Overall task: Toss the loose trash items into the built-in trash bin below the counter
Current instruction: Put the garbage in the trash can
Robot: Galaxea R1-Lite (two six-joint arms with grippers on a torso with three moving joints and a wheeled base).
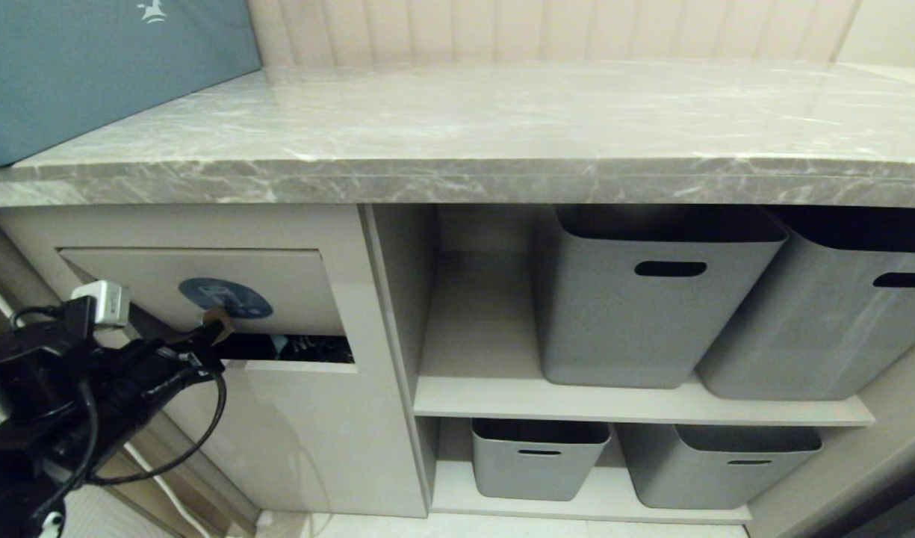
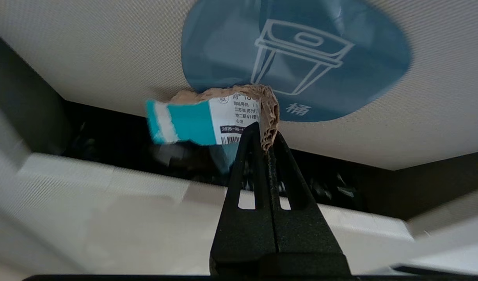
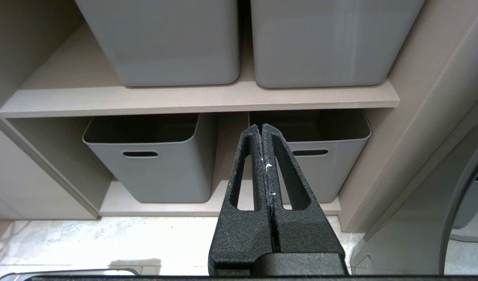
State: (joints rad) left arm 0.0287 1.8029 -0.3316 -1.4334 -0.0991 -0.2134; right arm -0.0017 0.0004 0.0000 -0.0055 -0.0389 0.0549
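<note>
Left tool (image 2: 267, 134): clenched on a torn cardboard scrap with teal-white label (image 2: 207, 119), at the bin flap (image 1: 203, 288).
Opening (image 1: 293, 348): just below and beyond the scrap.
Right tool (image 3: 262, 128): clenched, empty, parked by the grey tubs (image 3: 145, 156).

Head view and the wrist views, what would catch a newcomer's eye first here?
First, the left gripper, shut on a torn brown cardboard scrap with a teal-and-white printed label, holds it against the beige flap panel with the blue oval bin sticker, which is pushed in over a dark opening under the grey marble-look counter. Next, four grey plastic tubs with slot handles fill the open shelves to the right of the flap. The right gripper hangs shut before the lower tubs.
</note>
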